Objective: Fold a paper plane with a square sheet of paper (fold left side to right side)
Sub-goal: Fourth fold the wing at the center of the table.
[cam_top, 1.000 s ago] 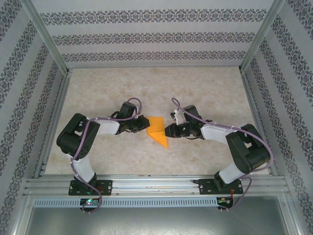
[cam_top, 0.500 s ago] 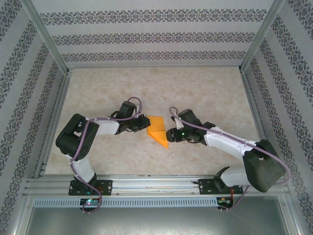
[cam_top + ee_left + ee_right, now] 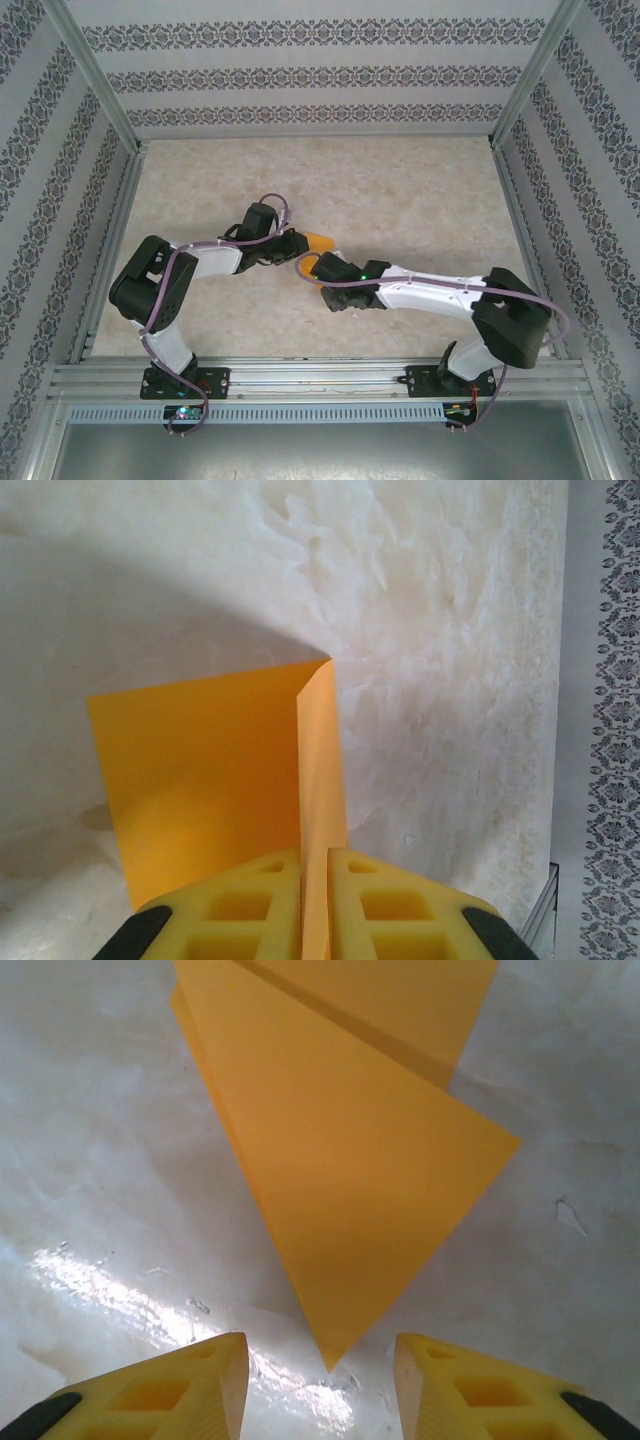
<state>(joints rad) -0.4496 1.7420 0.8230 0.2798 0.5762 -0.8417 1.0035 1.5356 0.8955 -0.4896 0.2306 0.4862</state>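
Note:
The orange sheet of paper lies mid-table, folded into a pointed wedge, and my right arm covers most of it from above. My left gripper is at its left edge. In the left wrist view that gripper is shut on an upright flap of the paper. My right gripper reaches across from the right. In the right wrist view it stands open just above the table, and the paper's sharp tip points into the gap without touching either finger.
The beige table has free room behind and to both sides of the paper. Patterned walls close it in on three sides. An aluminium rail runs along the near edge.
My right arm has stretched left over the paper, and its jaws have opened wider. My left gripper has kept its hold, with the paper edge lifted slightly.

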